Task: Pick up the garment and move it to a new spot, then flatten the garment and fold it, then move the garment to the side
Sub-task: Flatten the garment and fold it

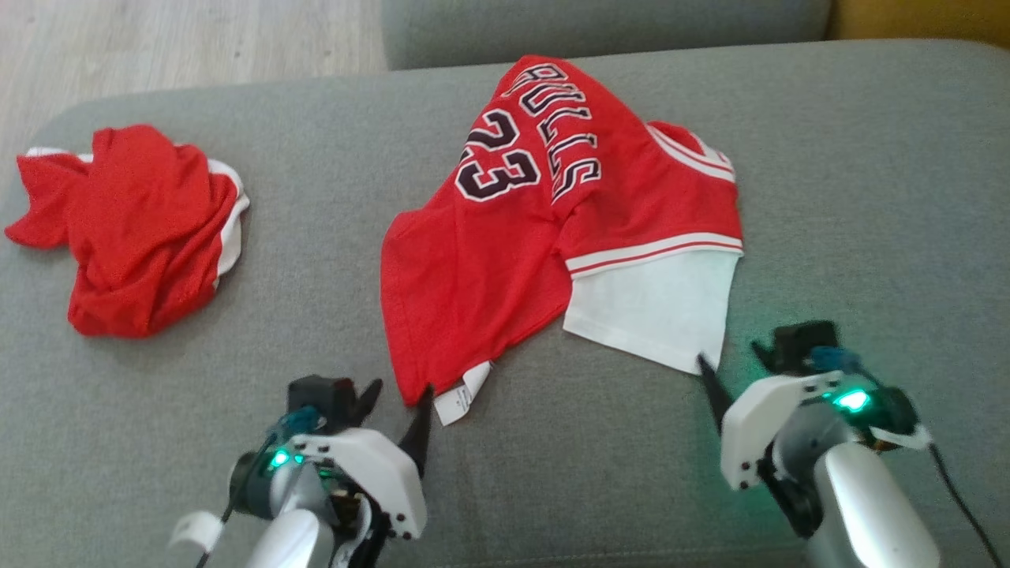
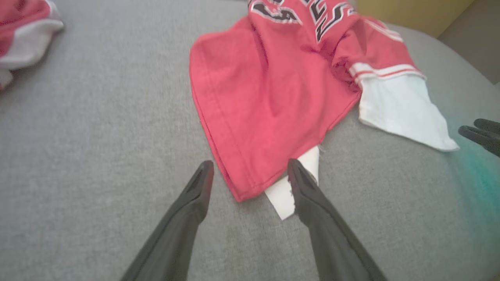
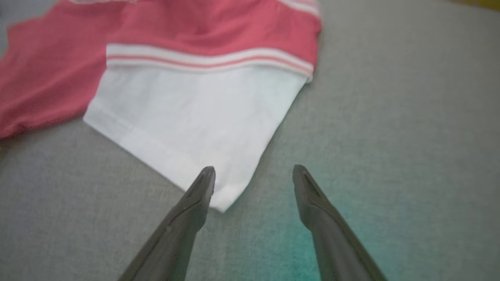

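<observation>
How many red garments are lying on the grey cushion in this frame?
2. A crumpled red garment lies at the far left of the cushion. A red jersey is spread near the middle. Its folds could hide something smaller underneath.

Garment: matt, soft, finely textured knit cloth. Cushion: matt woven fabric, slightly rough.

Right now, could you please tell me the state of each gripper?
Left gripper: open, holding nothing, by the jersey hem corner.
Right gripper: open, holding nothing, by the white sleeve corner.
</observation>
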You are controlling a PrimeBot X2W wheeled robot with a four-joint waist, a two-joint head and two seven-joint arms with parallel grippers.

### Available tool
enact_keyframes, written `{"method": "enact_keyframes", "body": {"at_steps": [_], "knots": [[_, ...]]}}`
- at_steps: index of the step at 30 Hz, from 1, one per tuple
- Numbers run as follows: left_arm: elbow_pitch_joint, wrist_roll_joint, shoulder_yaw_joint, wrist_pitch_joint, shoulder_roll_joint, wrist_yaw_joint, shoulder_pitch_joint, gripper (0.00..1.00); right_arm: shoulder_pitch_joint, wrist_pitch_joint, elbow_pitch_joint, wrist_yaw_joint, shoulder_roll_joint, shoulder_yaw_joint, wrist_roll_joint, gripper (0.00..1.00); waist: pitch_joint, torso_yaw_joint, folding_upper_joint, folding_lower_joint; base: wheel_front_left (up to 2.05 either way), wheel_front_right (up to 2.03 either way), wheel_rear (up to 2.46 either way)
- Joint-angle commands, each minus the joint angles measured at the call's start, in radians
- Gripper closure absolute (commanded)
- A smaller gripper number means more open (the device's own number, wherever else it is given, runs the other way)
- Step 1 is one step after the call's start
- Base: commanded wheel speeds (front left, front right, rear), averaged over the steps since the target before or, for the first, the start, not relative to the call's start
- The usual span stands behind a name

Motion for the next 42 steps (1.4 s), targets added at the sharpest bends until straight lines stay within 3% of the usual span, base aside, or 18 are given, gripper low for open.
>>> {"method": "enact_keyframes", "body": {"at_steps": [1,9,22,34,35,36,37,38,39,40,42], "knots": [[-0.039,-0.015,0.016,0.03,-0.001,0.019,-0.044,0.0,-0.045,0.032,-0.026,-0.001,-0.003,0.038,-0.006,0.0,0.014,0.01,0.0,0.0,0.0,0.0,0.0],[-0.05,-0.048,-0.022,0.093,-0.001,0.063,-0.081,0.0,-0.071,0.079,-0.034,-0.001,-0.003,0.035,0.007,0.0,0.045,0.013,0.0,0.0,0.0,0.0,0.0],[0.015,-0.101,-0.056,0.101,-0.001,0.106,-0.124,0.0,-0.09,0.082,-0.037,-0.001,-0.003,0.045,0.01,0.0,0.079,-0.003,0.0,0.0,0.0,0.0,0.0],[0.106,-0.11,-0.058,0.093,0.0,0.12,-0.152,0.0,-0.098,0.097,-0.029,-0.001,-0.003,0.082,0.029,0.0,0.096,-0.003,0.0,0.0,0.0,0.0,0.0],[0.115,-0.112,-0.06,0.095,0.0,0.117,-0.154,0.1,-0.099,0.1,-0.028,-0.001,-0.003,0.088,0.032,0.0,0.097,-0.003,0.0,0.0,0.0,0.0,0.0],[0.123,-0.113,-0.062,0.097,0.0,0.115,-0.156,0.4,-0.1,0.103,-0.026,-0.001,-0.003,0.093,0.033,0.0,0.097,-0.003,0.0,0.0,0.0,0.0,0.0],[0.131,-0.115,-0.063,0.096,0.0,0.113,-0.159,0.58,-0.1,0.106,-0.024,-0.001,-0.003,0.097,0.033,0.0,0.098,-0.002,0.0,0.0,0.0,0.0,0.0],[0.14,-0.114,-0.066,0.096,0.0,0.111,-0.161,0.8,-0.101,0.109,-0.022,-0.001,-0.003,0.103,0.036,0.08,0.097,-0.002,0.0,0.0,0.0,0.0,0.0],[0.148,-0.114,-0.07,0.095,0.0,0.108,-0.163,1.0,-0.101,0.113,-0.018,-0.001,-0.003,0.11,0.047,0.86,0.096,-0.002,0.0,0.0,0.0,0.0,0.0],[0.156,-0.117,-0.072,0.093,0.0,0.104,-0.164,1.0,-0.101,0.113,-0.016,-0.001,-0.003,0.117,0.061,1.0,0.094,-0.003,0.0,0.0,0.0,0.0,0.0],[0.168,-0.124,-0.079,0.087,0.0,0.089,-0.165,1.0,-0.103,0.101,-0.017,-0.001,-0.003,0.117,0.078,1.0,0.085,-0.004,0.0,0.0,0.0,0.0,0.0]]}}
